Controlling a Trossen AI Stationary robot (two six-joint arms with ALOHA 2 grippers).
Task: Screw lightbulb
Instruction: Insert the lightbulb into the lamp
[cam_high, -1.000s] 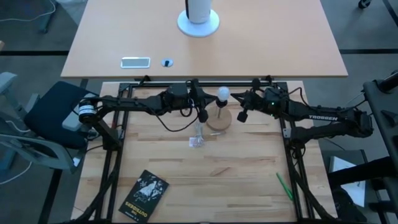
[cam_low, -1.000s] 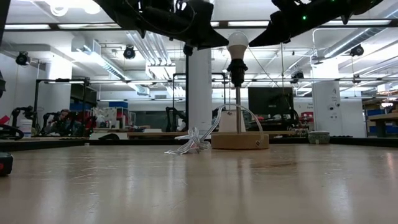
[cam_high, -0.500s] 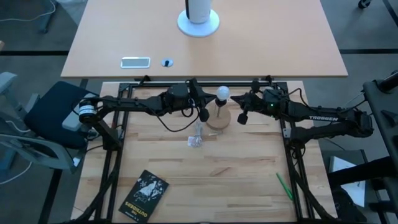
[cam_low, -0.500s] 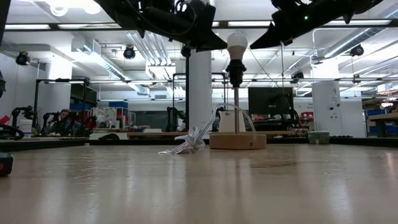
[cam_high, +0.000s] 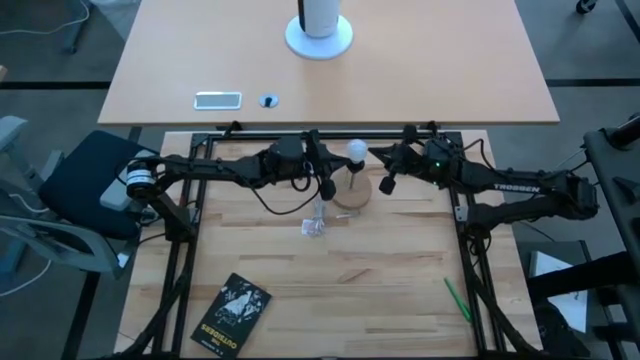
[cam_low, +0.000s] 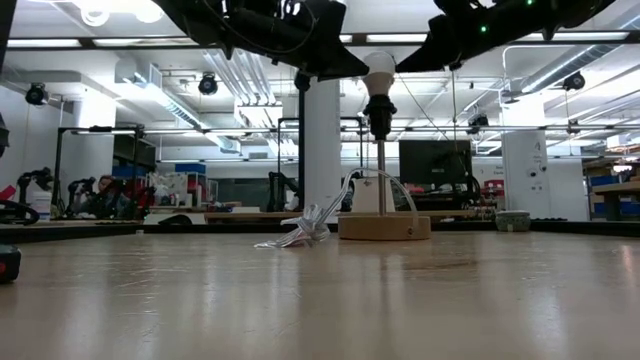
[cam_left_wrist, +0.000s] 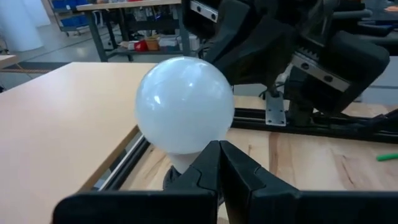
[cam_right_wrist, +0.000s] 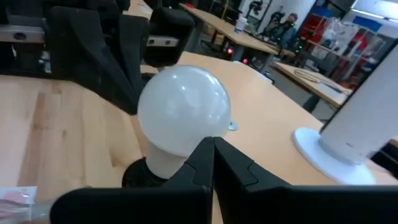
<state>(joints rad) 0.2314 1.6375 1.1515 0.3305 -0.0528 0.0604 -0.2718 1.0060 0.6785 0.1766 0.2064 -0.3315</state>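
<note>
The lightbulb, a light, smooth, breakable frosted globe best gripped gently around its widest part, sat upright in the socket of the wooden stand, flanked by the left gripper and right gripper, both closed and empty

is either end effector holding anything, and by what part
Nothing is held. Both the left end effector and the right end effector are shut empty beside the lightbulb, which sits in its socket.

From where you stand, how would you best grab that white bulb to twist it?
Probably by the round globe of the lightbulb, coming in level from either side: it stands upright on the lamp stand, its neck sunk in the socket, leaving only the globe free.
</note>
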